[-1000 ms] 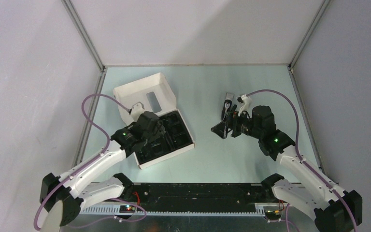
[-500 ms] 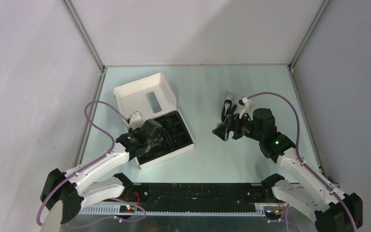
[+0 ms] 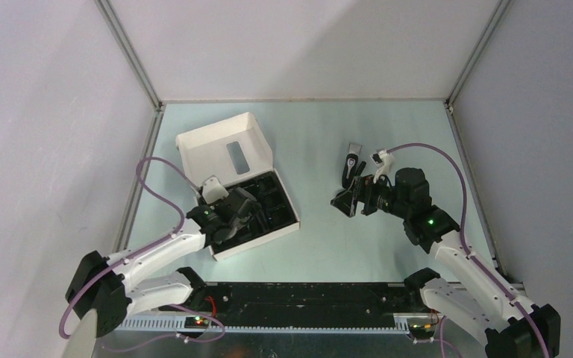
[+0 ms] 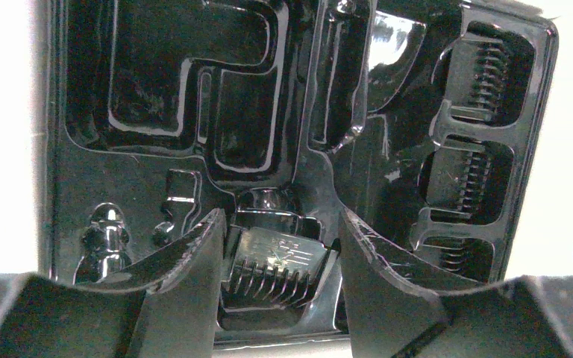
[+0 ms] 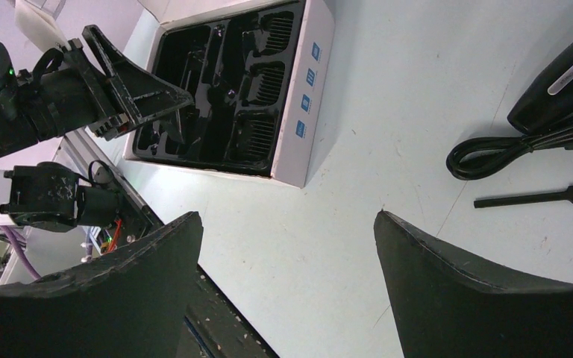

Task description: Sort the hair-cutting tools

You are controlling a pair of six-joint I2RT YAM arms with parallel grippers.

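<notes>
left fingers [image 4: 186,261] apart astride comb [image 4: 272,261] in tray [image 4: 157,89], near left edge of surface [image 3: 321,239] | right fingers [image 5: 455,276] apart, empty; clipper [image 5: 559,82], cord [image 5: 507,145], brush [image 5: 530,198] toward right edge | likely release: lift straight, avoid snagging teeth, keep comb seated

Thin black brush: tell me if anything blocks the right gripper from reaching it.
Nothing visible does. Only bare table lies between the open right gripper and the thin black brush; the coiled cord and clipper lie on its far side.

The pale table [image 3: 321,127] carries an open white box [image 3: 224,153] on its left. Right of centre, the clipper [image 3: 352,158], cord [image 5: 459,158] and brush [image 5: 537,197] lie close together.
</notes>
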